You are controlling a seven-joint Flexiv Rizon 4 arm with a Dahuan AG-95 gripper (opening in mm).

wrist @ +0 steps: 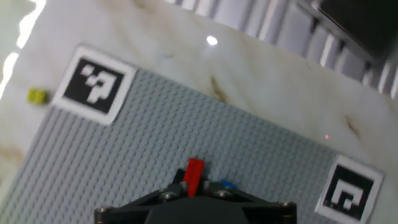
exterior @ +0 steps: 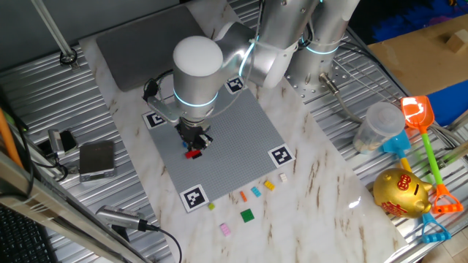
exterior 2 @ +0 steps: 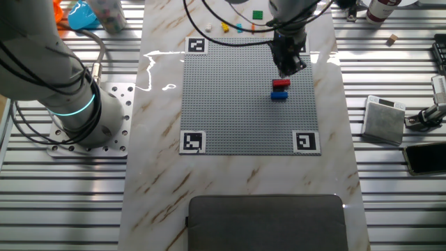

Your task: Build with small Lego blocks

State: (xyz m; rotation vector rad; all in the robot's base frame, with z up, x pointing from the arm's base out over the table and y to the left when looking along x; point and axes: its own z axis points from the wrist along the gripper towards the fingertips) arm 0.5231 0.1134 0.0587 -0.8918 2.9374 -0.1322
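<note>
On baseplate, toward its loose-brick edge: red brick and blue brick, black brick between them. I hold gripper just above red. Jaw state: cannot tell. Press straight down, studs aligned, before lifting away.

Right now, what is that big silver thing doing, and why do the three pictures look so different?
It is a robot arm with a two-finger gripper for a hand. Two cameras watch the marble table from opposite sides, and the third sits on the hand and looks down along its fingers. On the table lies a big grey studded baseplate. A small red Lego brick and a small blue Lego brick sit on it, just below the gripper. More small loose bricks wait beside the plate. Whether the gripper is holding anything, I cannot tell.
</note>
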